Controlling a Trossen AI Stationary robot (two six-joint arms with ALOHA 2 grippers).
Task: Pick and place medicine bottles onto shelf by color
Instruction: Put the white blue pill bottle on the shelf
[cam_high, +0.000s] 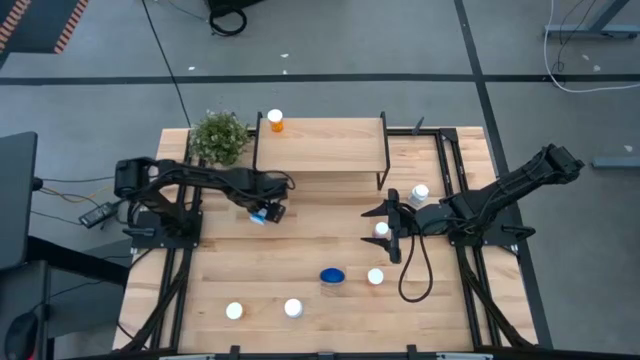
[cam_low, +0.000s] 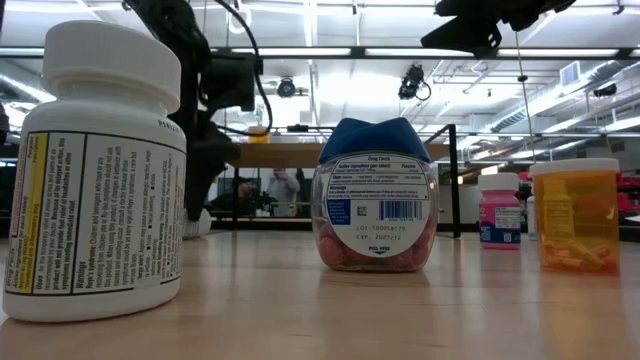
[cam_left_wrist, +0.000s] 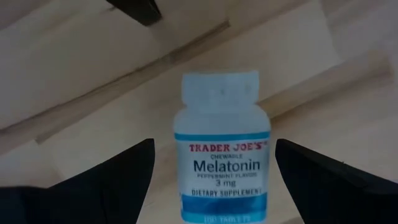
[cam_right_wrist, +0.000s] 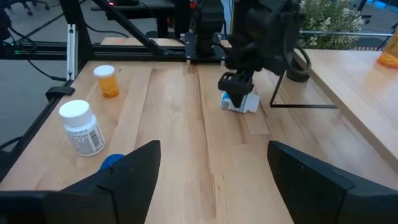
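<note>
You see the Melatonin bottle (cam_left_wrist: 221, 146) lying on the worktop (cam_high: 300, 250) just in front of the shelf (cam_high: 320, 145), between the left gripper's (cam_high: 268, 212) spread fingers, its base cut off. Right gripper (cam_high: 392, 232) hovers open, right of centre.

Both robot arms are dark, almost black, and made of thick, rounded pieces joined one after another. Each arm sits on a black metal frame at the side of the table. The left arm (cam_high: 200, 180) has thin black cables running along it, and more cables trail off its base. The right arm (cam_high: 500, 195) has a long black cable that hangs down in a big loop. The left gripper (cam_left_wrist: 211, 180) has two black fingers (cam_left_wrist: 109, 183) shaped like wide wedges with slanted edges. The right gripper (cam_right_wrist: 211, 180) has the same two flat black fingers (cam_right_wrist: 317, 180), smooth and plain.
</note>
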